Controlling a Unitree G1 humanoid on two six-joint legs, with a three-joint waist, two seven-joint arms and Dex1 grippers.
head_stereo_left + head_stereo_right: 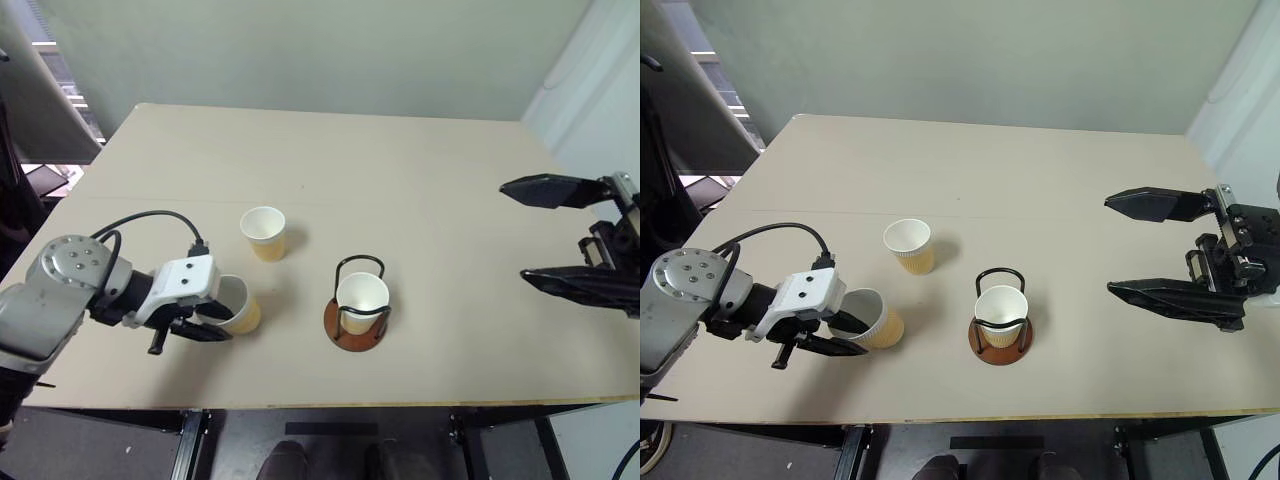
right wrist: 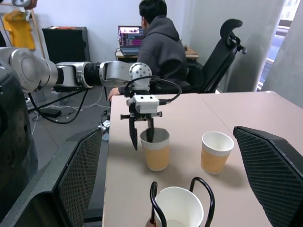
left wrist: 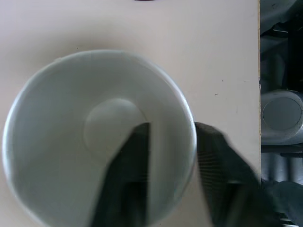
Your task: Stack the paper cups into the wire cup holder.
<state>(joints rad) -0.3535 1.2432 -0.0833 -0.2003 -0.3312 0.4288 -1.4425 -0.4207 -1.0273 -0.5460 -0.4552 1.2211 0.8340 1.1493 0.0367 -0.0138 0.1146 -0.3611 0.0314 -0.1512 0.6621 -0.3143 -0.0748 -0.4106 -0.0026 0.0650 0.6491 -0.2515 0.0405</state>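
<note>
With the left gripper (image 1: 836,335) open astride the near paper cup's (image 1: 872,320) rim, left of the wire cup holder (image 1: 1000,322), closing, then a straight lift, is advised so it nests into the held cup (image 1: 1001,312); the right gripper (image 1: 1145,245) is spread, empty.

Standing upright on the table: two yellow-tan paper cups (image 1: 264,233) (image 1: 238,308) apart; third cup (image 1: 362,301) sitting inside wire cup holder (image 1: 355,325).

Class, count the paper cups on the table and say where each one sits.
3. One cup stands in the wire cup holder; one stands free behind it; one has the left end effector open astride its rim.
</note>
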